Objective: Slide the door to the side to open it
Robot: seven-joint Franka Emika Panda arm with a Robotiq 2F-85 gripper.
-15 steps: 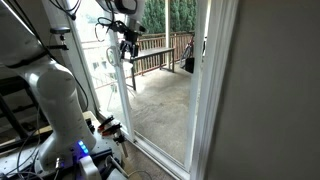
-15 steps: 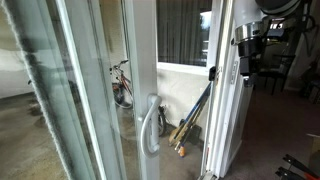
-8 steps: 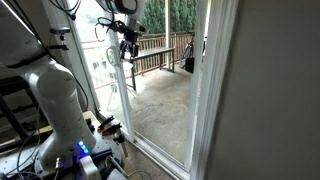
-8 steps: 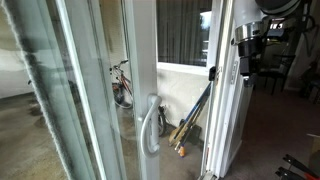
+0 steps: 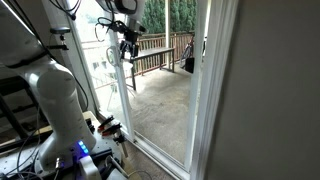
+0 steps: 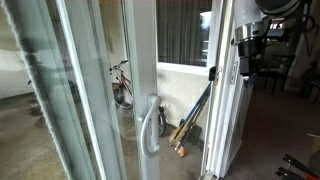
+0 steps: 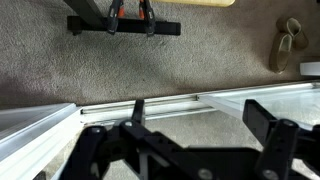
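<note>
The door is a tall glass panel in a slim white frame (image 5: 119, 95), standing left of an open gap onto a patio. My gripper (image 5: 126, 47) is high up at the frame's edge. In an exterior view the gripper (image 6: 246, 55) hangs beside a white upright frame (image 6: 225, 110); I cannot tell whether they touch. In the wrist view the gripper (image 7: 200, 120) is open and empty. Its two black fingers are spread wide above the floor track (image 7: 150, 105) and carpet.
The robot's white arm and base (image 5: 55, 100) fill the near side, with cables along the arm. A thicker white jamb (image 5: 205, 100) borders the opening. A glass panel with a curved handle (image 6: 150, 125) stands close to the camera. A bicycle (image 6: 120, 82) and leaning tools (image 6: 190, 120) show behind it.
</note>
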